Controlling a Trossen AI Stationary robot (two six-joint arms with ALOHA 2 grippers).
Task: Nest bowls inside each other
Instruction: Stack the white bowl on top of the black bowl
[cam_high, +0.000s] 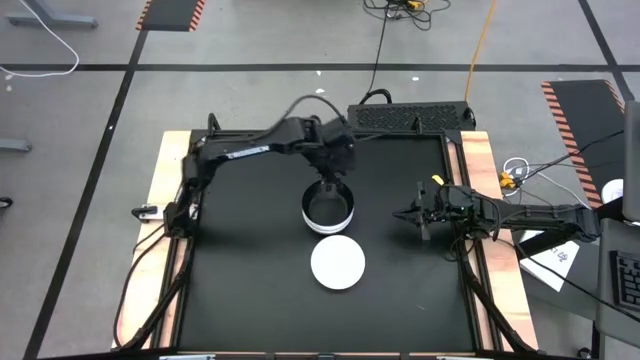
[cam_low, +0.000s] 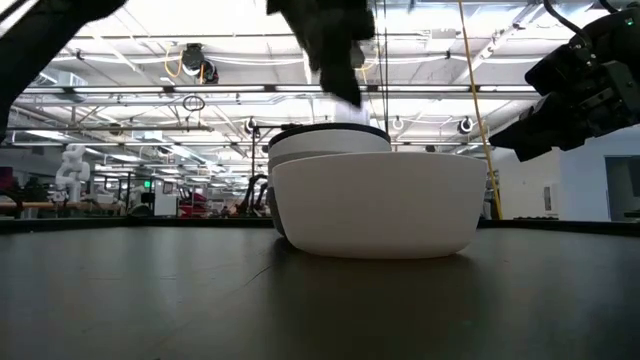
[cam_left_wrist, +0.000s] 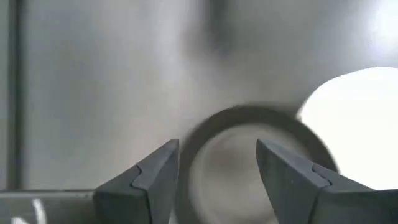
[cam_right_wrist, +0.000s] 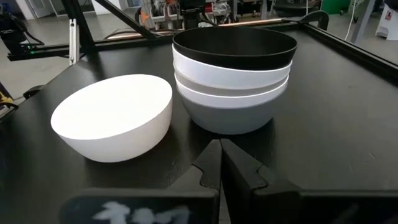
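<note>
High view: a black table carries a stack of nested bowls near its centre and a lone white bowl just beside it at about 6 o'clock.
Stack: black bowl on top, white rims under it, a grey bowl at the bottom, as the right wrist view shows.
Stack pose: upright on the table, the black top bowl tilted.
Lone bowl: upright, not nested, close to the stack; whether the two touch cannot be told.
Left arm: reaches from the table's 9 o'clock edge, upper link running toward 2 o'clock, then bent down over the stack.
Left gripper: hangs above the stack's 12 o'clock rim, pointing down.
Left fingers: parted, a clear gap between them, nothing held; the left wrist view shows the stack's dark rim below that gap.
Right arm: stretched low from the 3 o'clock edge toward the centre, nearly flat.
Right gripper: at 3 o'clock of the stack, well apart from it, pointing at the bowls.
Right fingers: pressed together, holding nothing.
Low view: lone bowl in front, the stack behind it and rising above its rim, the left gripper hanging over the stack.
Table surround: wooden edging along both sides.
</note>
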